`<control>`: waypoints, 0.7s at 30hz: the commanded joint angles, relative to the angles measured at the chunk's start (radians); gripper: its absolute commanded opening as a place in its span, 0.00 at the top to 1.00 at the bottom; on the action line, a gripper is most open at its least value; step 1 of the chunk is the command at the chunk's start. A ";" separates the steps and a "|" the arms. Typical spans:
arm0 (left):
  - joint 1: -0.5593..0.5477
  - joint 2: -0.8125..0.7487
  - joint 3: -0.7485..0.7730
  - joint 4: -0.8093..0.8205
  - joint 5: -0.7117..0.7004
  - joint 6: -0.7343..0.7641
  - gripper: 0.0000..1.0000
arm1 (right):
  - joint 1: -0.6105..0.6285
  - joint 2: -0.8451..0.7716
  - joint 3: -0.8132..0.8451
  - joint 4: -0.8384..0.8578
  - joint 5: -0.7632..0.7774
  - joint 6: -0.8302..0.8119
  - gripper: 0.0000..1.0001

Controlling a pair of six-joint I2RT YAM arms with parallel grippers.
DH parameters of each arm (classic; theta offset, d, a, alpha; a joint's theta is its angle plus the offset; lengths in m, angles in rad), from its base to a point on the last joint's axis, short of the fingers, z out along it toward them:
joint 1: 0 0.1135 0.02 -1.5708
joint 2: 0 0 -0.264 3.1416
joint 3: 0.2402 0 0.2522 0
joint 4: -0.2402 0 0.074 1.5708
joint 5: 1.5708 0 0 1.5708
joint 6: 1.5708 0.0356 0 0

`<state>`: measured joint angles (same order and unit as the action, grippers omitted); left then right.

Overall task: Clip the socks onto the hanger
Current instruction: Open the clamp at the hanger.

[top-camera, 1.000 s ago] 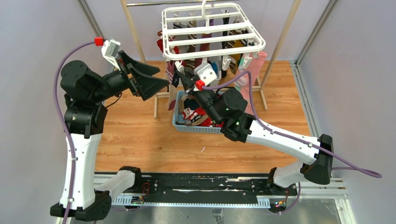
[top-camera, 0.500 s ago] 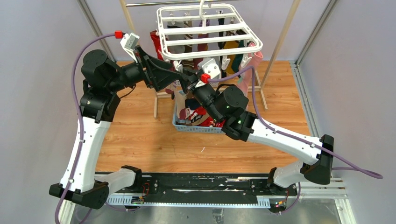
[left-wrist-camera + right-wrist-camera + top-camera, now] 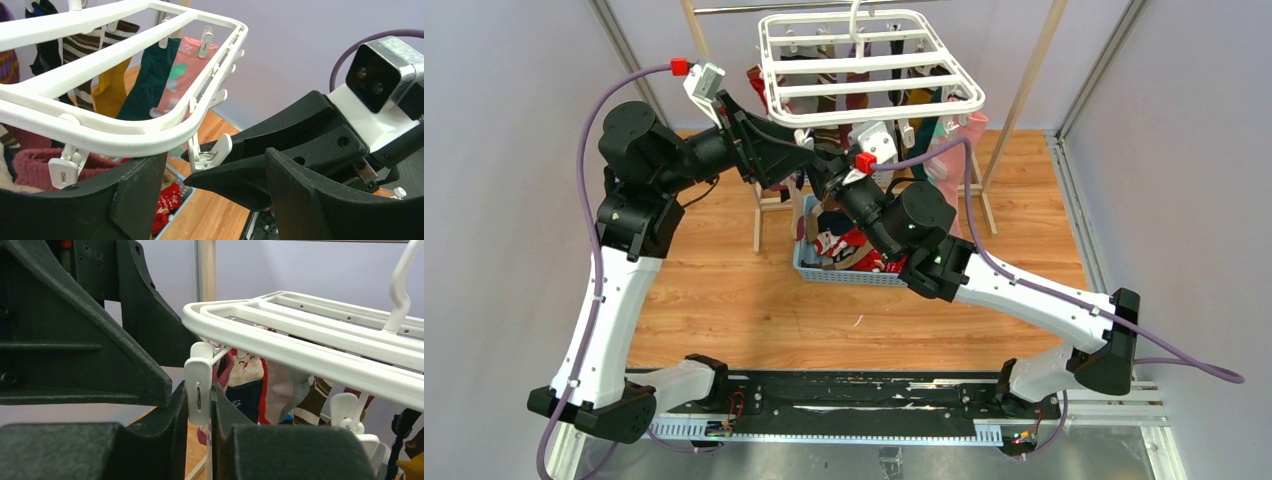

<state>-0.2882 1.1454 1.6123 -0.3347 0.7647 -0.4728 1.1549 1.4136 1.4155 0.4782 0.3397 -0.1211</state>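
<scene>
Right gripper (image 3: 200, 407) pinching one clip (image 3: 198, 385) at the hanger (image 3: 300, 347) corner, left gripper (image 3: 215, 172) wide open and empty close by: seems clip-opening step, next needs a sock (image 3: 836, 243) fed in.

socks (image 3: 145, 80) hang under the hanger (image 3: 125, 142), above a basket (image 3: 854, 275).

Under the near-left corner of the hanger (image 3: 869, 70) there was almost no spare room. The right gripper (image 3: 199, 415) sat clamped on a dangling clip (image 3: 198, 385) there, and the left gripper (image 3: 215, 160) stood spread around both, just below the frame's rim. Behind that corner, hung socks (image 3: 150, 75) crowded the space beneath the crossbars. Directly below the hanger a blue basket (image 3: 849, 277) took up the floor, and wooden posts (image 3: 1024, 90) flanked the hanger. Room to pass lay over the tabletop (image 3: 724, 300) on the hanger's near side.
</scene>
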 commanded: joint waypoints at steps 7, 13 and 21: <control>-0.043 0.050 0.036 0.022 -0.069 -0.013 0.28 | 0.024 0.013 0.019 -0.053 -0.056 0.025 1.00; -0.044 0.052 0.034 0.035 -0.111 -0.013 0.41 | 0.024 0.015 0.018 -0.061 -0.062 0.025 1.00; -0.044 0.042 0.007 0.024 -0.170 -0.024 0.76 | 0.023 -0.016 -0.009 -0.059 -0.051 0.034 0.70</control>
<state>-0.3336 1.1915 1.6222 -0.3378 0.6735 -0.5083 1.1530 1.4178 1.4166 0.4538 0.3511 -0.1158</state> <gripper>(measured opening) 0.322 0.226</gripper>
